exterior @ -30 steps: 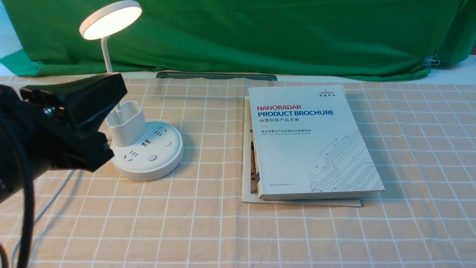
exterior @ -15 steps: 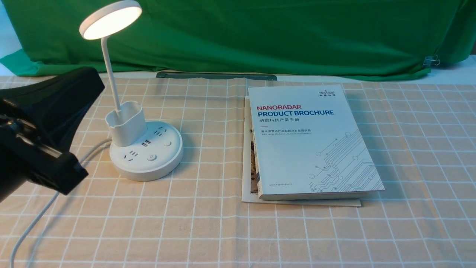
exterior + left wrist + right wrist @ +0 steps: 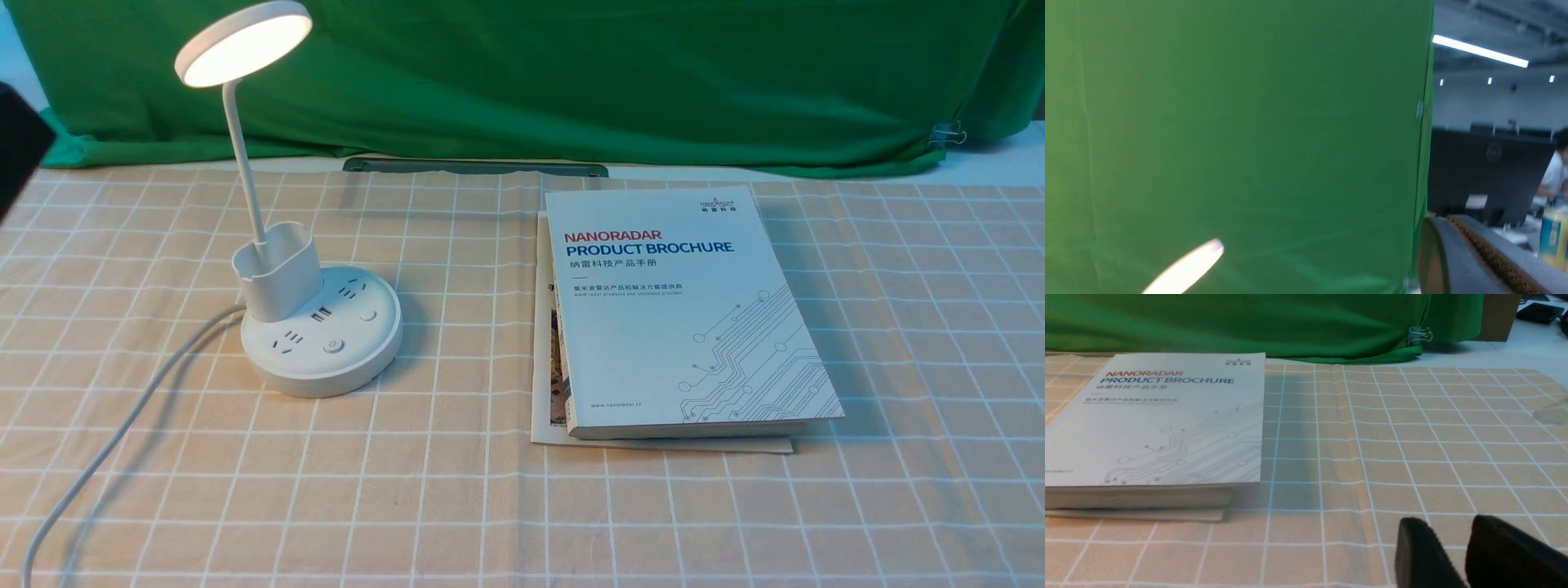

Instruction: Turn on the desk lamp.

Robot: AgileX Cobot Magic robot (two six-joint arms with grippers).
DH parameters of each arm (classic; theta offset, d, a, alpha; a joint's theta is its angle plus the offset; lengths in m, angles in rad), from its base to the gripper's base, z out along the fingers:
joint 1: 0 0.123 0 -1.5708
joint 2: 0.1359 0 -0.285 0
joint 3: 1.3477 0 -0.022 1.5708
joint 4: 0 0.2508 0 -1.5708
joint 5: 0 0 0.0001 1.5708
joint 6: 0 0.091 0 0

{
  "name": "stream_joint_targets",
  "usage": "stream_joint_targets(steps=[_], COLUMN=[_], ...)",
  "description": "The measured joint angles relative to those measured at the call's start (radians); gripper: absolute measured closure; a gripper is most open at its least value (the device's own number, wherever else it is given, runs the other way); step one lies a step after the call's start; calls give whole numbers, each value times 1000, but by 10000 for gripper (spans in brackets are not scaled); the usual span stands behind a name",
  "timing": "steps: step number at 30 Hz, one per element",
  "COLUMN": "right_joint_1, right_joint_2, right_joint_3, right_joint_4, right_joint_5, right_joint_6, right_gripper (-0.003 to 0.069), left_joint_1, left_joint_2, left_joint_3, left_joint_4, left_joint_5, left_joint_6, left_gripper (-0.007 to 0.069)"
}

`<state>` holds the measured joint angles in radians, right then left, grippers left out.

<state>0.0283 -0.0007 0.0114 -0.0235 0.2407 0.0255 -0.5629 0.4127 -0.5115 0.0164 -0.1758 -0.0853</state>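
Note:
The white desk lamp (image 3: 320, 327) stands at the table's left on its round base, which has sockets and buttons. Its disc head (image 3: 243, 42) glows; the lit head also shows as a bright streak in the left wrist view (image 3: 1186, 267). Its white cord (image 3: 114, 441) runs off toward the front left. My left gripper (image 3: 1449, 220) is shut and empty, raised and facing the green backdrop; only a black corner of that arm (image 3: 15, 139) shows at the front view's left edge. My right gripper (image 3: 1447, 523) is open and empty, low over the cloth, right of the brochure.
A white "NANORADAR PRODUCT BROCHURE" book (image 3: 678, 310) lies on a thinner booklet at the table's centre right, also in the right wrist view (image 3: 1159, 420). A checked tan cloth (image 3: 914, 327) covers the table. A green backdrop (image 3: 571, 73) hangs behind.
My left arm has pulled back from beside the lamp, up and to the left, almost out of the front view. The lamp head glows in all three frames.

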Motion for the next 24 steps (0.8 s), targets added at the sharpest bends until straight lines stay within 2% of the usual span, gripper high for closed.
stream_joint_targets(steps=[22,24], right_joint_1=[0,0], right_joint_2=[0,0], right_joint_3=[0,0], right_joint_4=[0,0], right_joint_5=[0,0], right_joint_6=[0,0], right_gripper=[418,418], left_joint_1=[0,2], left_joint_2=[-60,-82], left_joint_3=[25,62], left_joint_4=[3,36], left_joint_5=[54,45], left_joint_6=[3,3], left_gripper=[623,623])
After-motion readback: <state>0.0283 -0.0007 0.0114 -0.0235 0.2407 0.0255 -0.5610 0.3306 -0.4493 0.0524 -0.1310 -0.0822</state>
